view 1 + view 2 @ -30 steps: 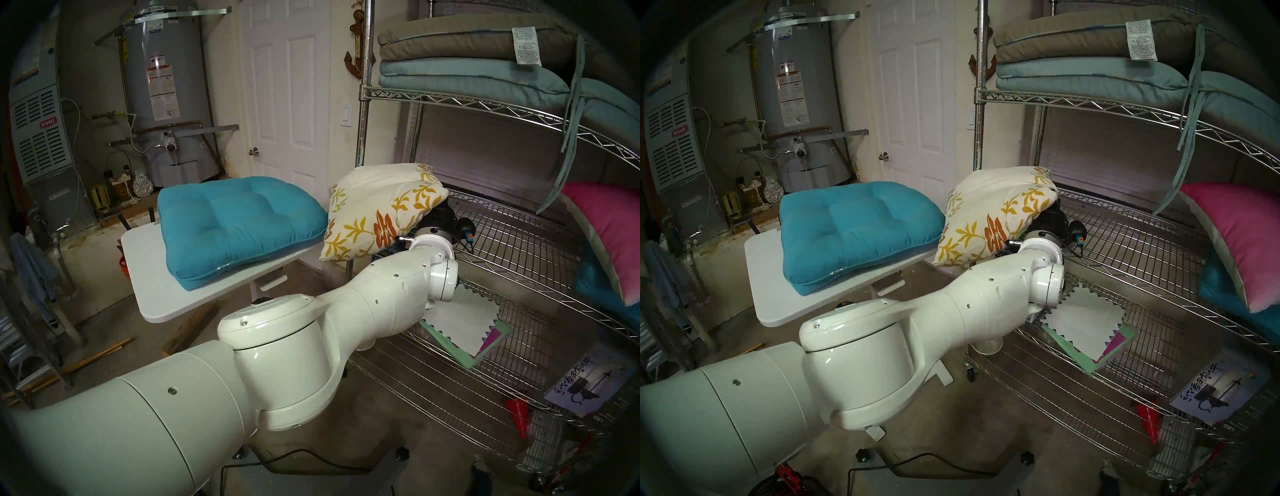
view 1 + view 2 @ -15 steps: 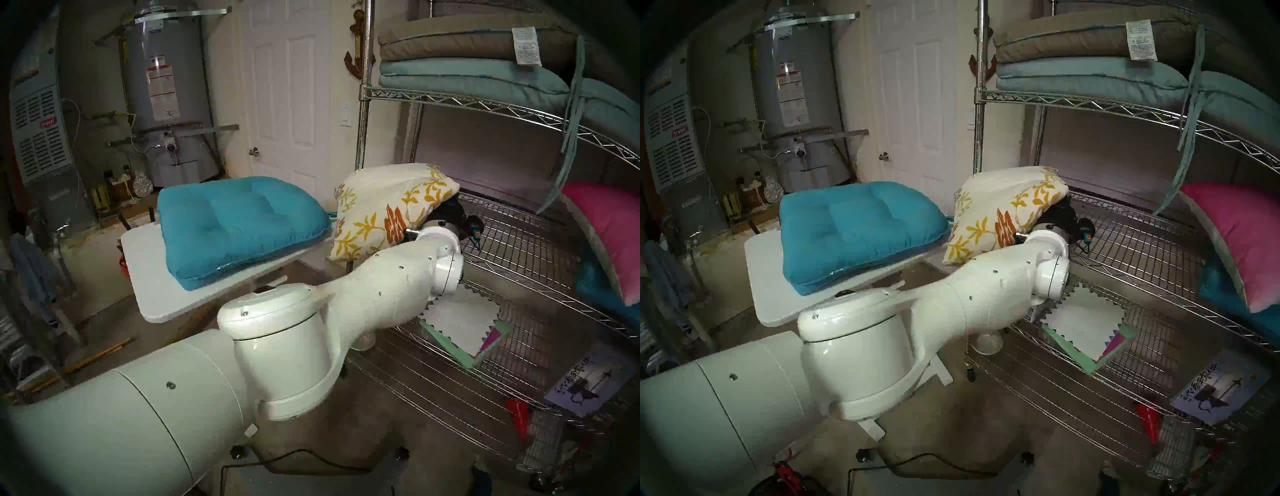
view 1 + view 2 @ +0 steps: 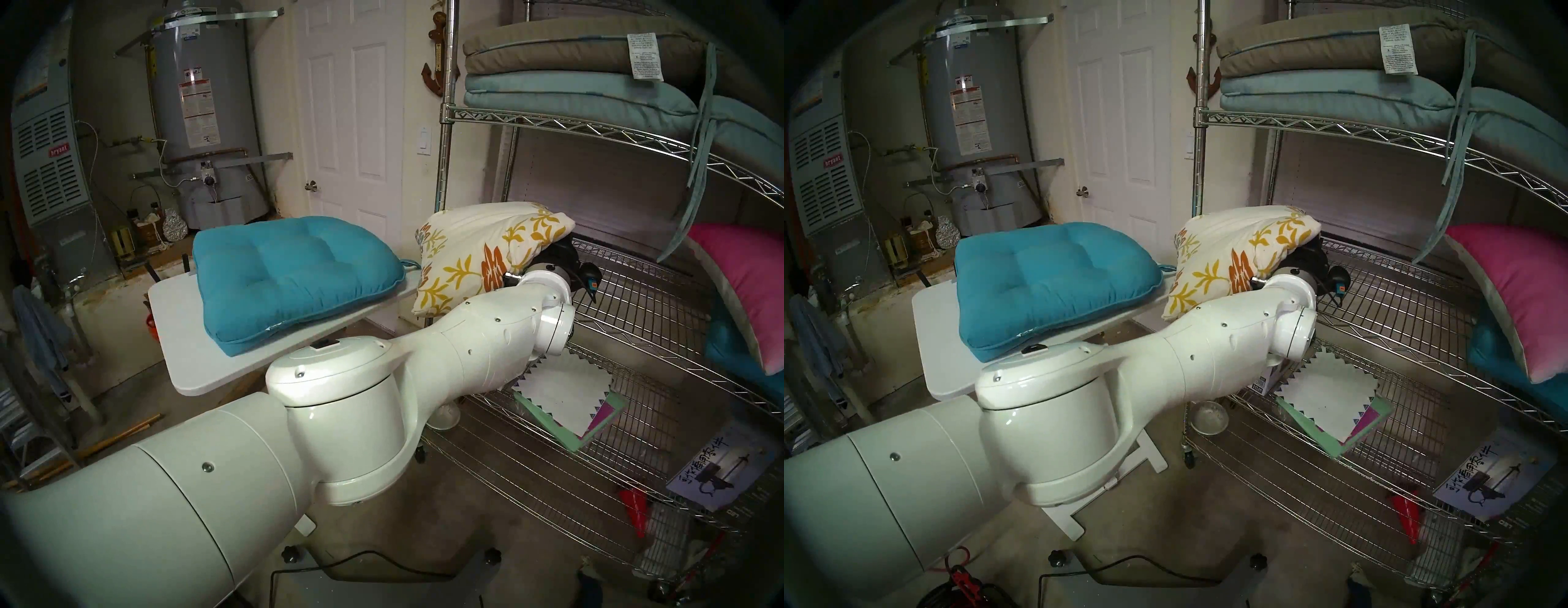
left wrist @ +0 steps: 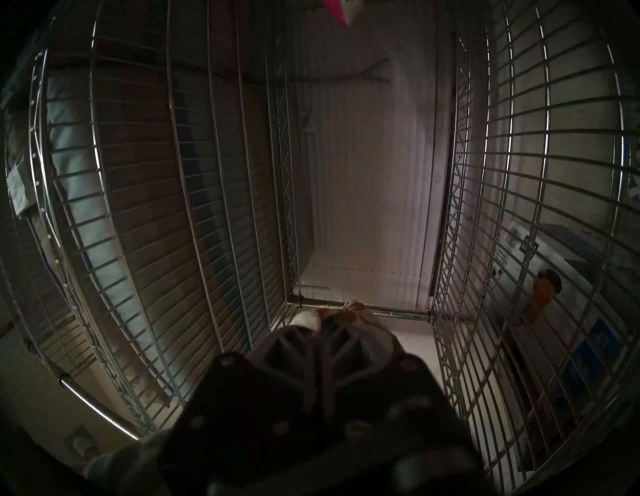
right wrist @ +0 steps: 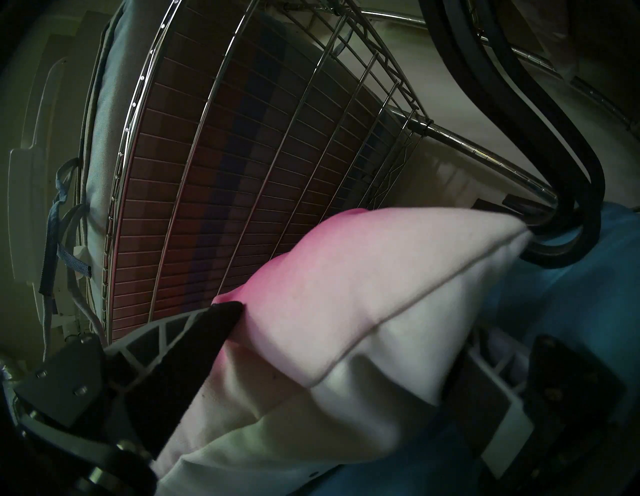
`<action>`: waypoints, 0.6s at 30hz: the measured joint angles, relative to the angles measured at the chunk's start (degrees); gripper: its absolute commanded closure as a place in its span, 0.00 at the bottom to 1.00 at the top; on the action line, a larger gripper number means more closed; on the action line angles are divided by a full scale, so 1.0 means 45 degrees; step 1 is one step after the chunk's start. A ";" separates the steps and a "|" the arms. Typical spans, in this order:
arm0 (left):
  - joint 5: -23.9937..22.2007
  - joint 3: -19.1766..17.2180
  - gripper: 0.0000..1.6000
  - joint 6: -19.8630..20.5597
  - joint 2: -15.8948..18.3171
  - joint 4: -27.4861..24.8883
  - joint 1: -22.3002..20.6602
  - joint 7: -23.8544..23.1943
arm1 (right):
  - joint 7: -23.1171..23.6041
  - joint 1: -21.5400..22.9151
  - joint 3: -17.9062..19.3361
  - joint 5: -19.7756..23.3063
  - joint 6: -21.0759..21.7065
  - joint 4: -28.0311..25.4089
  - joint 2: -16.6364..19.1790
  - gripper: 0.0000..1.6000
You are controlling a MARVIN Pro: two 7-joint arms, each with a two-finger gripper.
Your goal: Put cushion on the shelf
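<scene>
A garage storage corner, seen from the robot's head. At far left stand a furnace and a grey water heater (image 3: 199, 106), then a white panelled door. In front of them, a small white table (image 3: 191, 361) carries a plain teal tufted cushion (image 3: 292, 271). Just right of the table, the robot's white left arm reaches across the view, and the cushion (image 3: 479, 254), cream with orange flowers and mustard sprigs, hangs from a bunched corner in the left gripper (image 4: 320, 337). In the wrist view the fingers are pinched tight together on a fold of that printed fabric. The cushion is in the air at the left end of the shelf (image 3: 636, 297), a chrome wire rack; its far corner reaches over the middle tier and its lower corner droops outside the front post. Farther right, folded seat pads fill the tier above and a pink-to-white pillow (image 3: 746, 293) leans at the middle tier's right end. The right gripper (image 5: 346, 346) stands wide open around that pillow's corner, one finger on each side; whether it presses the fabric is unclear. The carrying step looks nearly done. The next move likely calls for pushing the cushion deeper over the open wire, clear of the post, lowering it, then releasing.
</scene>
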 measured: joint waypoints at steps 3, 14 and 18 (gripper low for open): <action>0.0000 0.0015 1.00 -0.0024 0.0000 0.0018 -0.0072 -0.0120 | 0.0000 0.0000 0.0000 0.0000 0.0000 0.0000 0.0000 0.00; 0.0014 0.0014 1.00 -0.0246 -0.0035 0.0253 -0.0513 -0.0794 | 0.0000 0.0001 0.0000 -0.0005 0.0000 0.0000 0.0003 0.00; 0.0023 0.0045 1.00 -0.0323 -0.0039 0.0287 -0.0587 -0.0941 | 0.0000 0.0001 0.0000 -0.0005 0.0000 0.0000 0.0003 0.00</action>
